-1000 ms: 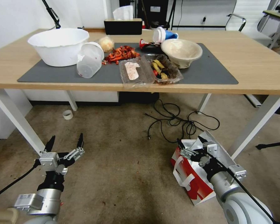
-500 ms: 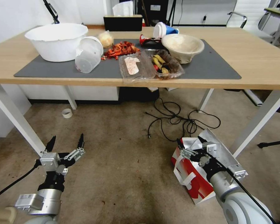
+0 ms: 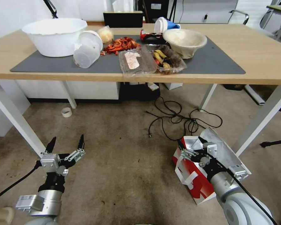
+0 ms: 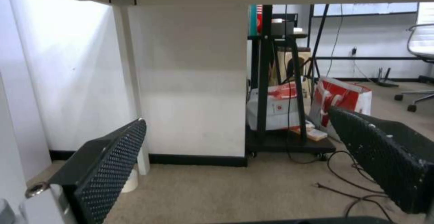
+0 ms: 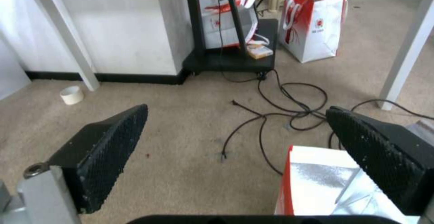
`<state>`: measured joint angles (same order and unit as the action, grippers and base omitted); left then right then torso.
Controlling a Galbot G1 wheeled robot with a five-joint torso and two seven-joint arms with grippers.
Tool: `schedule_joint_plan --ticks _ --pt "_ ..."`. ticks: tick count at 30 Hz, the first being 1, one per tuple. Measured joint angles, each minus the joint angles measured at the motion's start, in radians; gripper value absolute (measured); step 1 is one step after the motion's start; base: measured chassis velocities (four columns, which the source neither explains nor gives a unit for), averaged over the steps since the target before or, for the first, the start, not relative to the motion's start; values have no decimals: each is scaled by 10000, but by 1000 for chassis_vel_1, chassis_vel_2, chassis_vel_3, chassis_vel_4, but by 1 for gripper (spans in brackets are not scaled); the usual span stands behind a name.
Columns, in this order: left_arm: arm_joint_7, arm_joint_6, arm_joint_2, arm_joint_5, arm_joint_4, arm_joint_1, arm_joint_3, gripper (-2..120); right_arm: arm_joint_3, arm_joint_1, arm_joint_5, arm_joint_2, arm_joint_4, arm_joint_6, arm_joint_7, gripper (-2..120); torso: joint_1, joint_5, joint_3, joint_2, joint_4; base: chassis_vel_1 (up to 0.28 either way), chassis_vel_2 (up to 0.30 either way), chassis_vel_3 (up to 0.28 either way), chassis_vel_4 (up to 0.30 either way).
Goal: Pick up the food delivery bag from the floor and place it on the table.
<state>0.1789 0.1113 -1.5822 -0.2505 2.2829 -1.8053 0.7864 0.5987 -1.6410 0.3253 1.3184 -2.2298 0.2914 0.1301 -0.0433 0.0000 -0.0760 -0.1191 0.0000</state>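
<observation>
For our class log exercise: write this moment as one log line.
bag: on floor, open | right hand: open, over bag mouth | left hand: open, idle, low | table: bag not placed

The setting is an office or laboratory workroom used for robot trials. Indicators: a long light-wood table (image 3: 259,50) on white metal legs with a dark grey rectangular mat (image 3: 215,64); a worn, stained brownish-grey carpeted floor (image 3: 121,162) with loose black cables (image 3: 178,120) lying across it; plain white walls with black skirting (image 4: 199,159); a white wheeled office chair (image 4: 418,47) at the far side; a black wheeled equipment stand (image 5: 226,57) with wiring, beneath the table; a second desk (image 3: 278,9) in the far corner.
</observation>
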Motion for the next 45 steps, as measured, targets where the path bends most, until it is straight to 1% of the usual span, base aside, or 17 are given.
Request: schedule_joint_plan --ticks 4,5,7,9,11,15,18,19,21,28,41,45 --pt "-5 8 15 -18 -2 2 9 100 3 6 -5 -9 10 0 -1 100 33 0 167 200 0 0 0 0 0" --pt "-5 8 15 -18 -2 2 9 100 3 6 -5 -9 10 0 -1 100 33 0 167 200 0 0 0 0 0" --pt "-4 10 20 -25 -3 0 9 100 4 26 -4 12 23 0 -8 100 38 0 280 317 0 0 0 0 0" --pt "-5 11 23 -26 -5 2 9 100 1 27 -5 23 24 0 -9 100 39 0 310 349 0 0 0 0 0" --pt "-5 11 24 -32 -9 11 10 100 -11 18 -20 38 25 0 -11 100 47 0 414 462 0 0 0 0 0" --pt "-4 13 23 -34 -12 11 10 100 -18 12 -31 42 26 0 -12 100 62 0 500 562 0 0 0 0 0" --pt "-4 22 20 -36 -19 11 11 100 -12 14 -33 28 26 0 -14 100 67 -1 674 742 0 0 0 0 0" --pt "-4 22 20 -36 -19 11 11 100 -12 14 -33 28 26 0 -14 100 67 -1 674 742 0 0 0 0 0" --pt "-3 23 19 -38 -19 11 10 100 -6 11 -33 25 26 0 -16 100 71 0 761 844 0 0 0 0 0" --pt "3 28 5 -39 -14 -2 6 100 4 -30 -32 32 28 1 -16 100 96 0 760 959 -1 0 0 0 0" --pt "44 70 0 -145 66 -70 9 100 13 -36 -15 7 5 -2 -15 100 95 0 760 921 0 0 0 0 0" --pt "60 197 -26 -20 56 -33 2 100 41 21 38 -148 4 -91 148 100 92 1 760 906 -1 0 0 0 0"
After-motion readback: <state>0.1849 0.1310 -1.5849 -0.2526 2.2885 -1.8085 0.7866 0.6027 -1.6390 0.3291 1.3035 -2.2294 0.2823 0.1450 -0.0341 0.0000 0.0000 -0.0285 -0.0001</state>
